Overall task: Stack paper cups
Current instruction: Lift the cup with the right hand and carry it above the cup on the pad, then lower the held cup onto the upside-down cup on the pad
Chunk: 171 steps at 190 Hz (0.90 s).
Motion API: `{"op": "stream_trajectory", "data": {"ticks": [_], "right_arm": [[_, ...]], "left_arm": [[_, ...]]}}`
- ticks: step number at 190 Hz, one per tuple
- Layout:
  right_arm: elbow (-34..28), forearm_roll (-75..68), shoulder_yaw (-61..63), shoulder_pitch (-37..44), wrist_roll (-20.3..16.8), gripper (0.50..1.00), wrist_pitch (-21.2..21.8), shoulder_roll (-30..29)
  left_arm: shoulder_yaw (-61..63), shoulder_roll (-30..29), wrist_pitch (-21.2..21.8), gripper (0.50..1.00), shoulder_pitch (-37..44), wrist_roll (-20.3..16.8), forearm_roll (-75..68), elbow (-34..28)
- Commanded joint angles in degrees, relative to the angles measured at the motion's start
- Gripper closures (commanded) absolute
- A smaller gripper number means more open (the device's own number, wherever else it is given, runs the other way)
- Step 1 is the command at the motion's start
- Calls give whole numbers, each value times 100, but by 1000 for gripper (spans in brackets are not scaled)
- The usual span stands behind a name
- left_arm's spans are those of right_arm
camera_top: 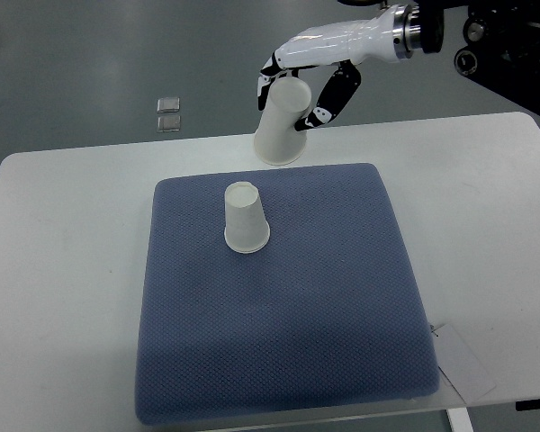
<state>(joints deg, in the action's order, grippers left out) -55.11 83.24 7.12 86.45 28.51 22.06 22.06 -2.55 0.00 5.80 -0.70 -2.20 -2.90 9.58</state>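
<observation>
My right hand (292, 94) reaches in from the upper right and is shut on a white paper cup (280, 126), held upside down and tilted above the far edge of the blue mat (279, 351). A second white paper cup (245, 219) stands upside down on the mat, a little nearer and to the left of the held one. The two cups are apart. The left arm does not show.
The blue mat lies on a white table (63, 270). A white paper tag (463, 364) lies at the mat's near right corner. Two small clear squares (168, 112) lie on the grey floor beyond the table.
</observation>
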Motion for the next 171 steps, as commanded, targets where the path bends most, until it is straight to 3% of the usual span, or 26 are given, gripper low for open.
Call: {"op": "stream_trajectory", "data": {"ticks": [1, 39, 171], "right_arm": [[0, -1, 0, 30, -135, 1000, 61, -351], [35, 17, -35, -5, -205, 1000, 132, -782], [519, 105, -229, -392, -329, 1000, 35, -1072]], "left_arm": [[0, 0, 0, 500, 0, 0, 0, 0], [0, 0, 0, 500, 0, 0, 0, 0], [0, 0, 0, 500, 0, 0, 0, 0]]}}
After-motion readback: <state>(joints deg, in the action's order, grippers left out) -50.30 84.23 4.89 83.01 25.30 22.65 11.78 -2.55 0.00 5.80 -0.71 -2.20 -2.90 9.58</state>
